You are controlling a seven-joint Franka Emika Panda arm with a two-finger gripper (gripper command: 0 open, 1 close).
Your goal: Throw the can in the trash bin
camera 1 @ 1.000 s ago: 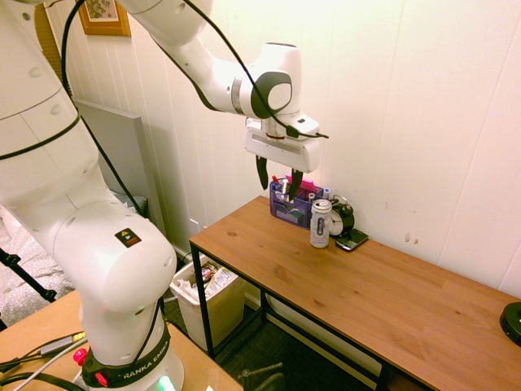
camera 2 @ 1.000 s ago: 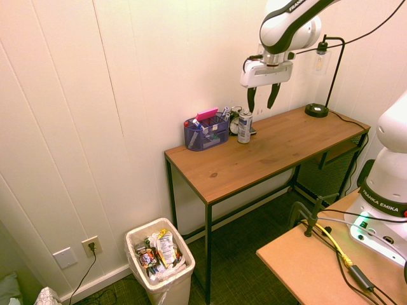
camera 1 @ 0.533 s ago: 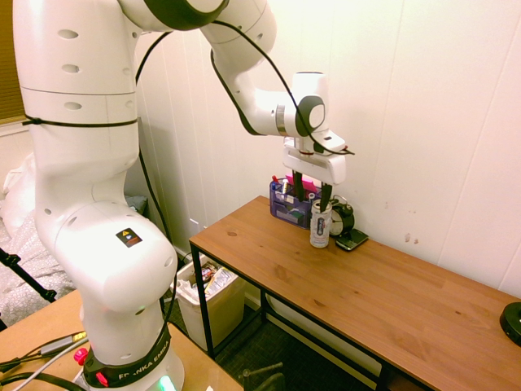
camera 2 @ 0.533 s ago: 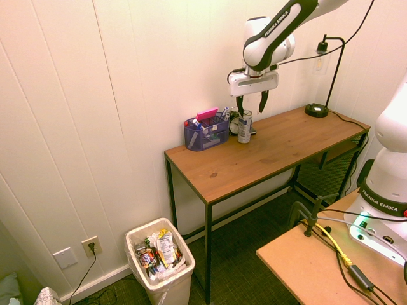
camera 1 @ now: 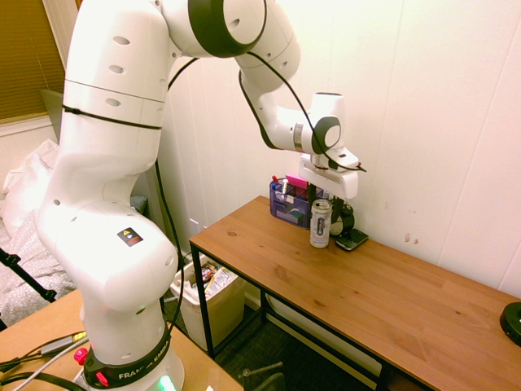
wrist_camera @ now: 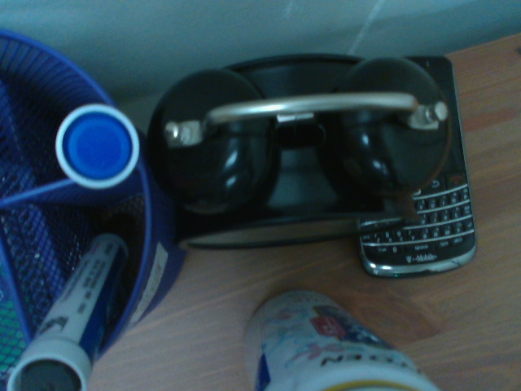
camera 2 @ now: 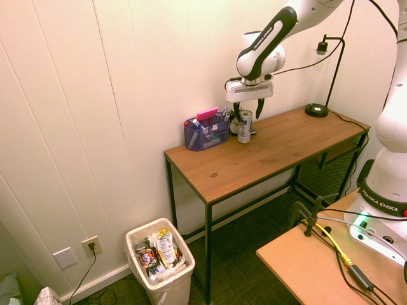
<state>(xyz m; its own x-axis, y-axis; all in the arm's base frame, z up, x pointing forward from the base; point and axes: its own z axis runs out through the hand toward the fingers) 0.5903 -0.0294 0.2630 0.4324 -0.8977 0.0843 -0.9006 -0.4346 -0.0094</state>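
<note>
A white-cream trash bin (camera 2: 159, 264), its top crowded with wrappers and papers, stands on the floor beside the near end of a wooden table (camera 2: 267, 152), just outside the table's black metal leg. On the table, close to the wall, a tall slim silver-white can (camera 1: 321, 223) stands upright, its side bearing small blue and red marks and its rim catching the light. In the wrist view the can (wrist_camera: 326, 346) shows pale, with a red patch and dark lettering near its top. The white arm's claw (camera 2: 244, 113) points straight down at the can, fingers spread wide, one on each side of its upper part; whether they touch it cannot be told. Just beyond the can sit a black twin-bell alarm clock (wrist_camera: 297, 151) and a black keypad phone (wrist_camera: 423, 228) lying flat against the clock. Beside them, a blue mesh desk organizer (camera 1: 290, 204) holds pens and a pink item against the white panelled wall (camera 2: 127, 76).
</note>
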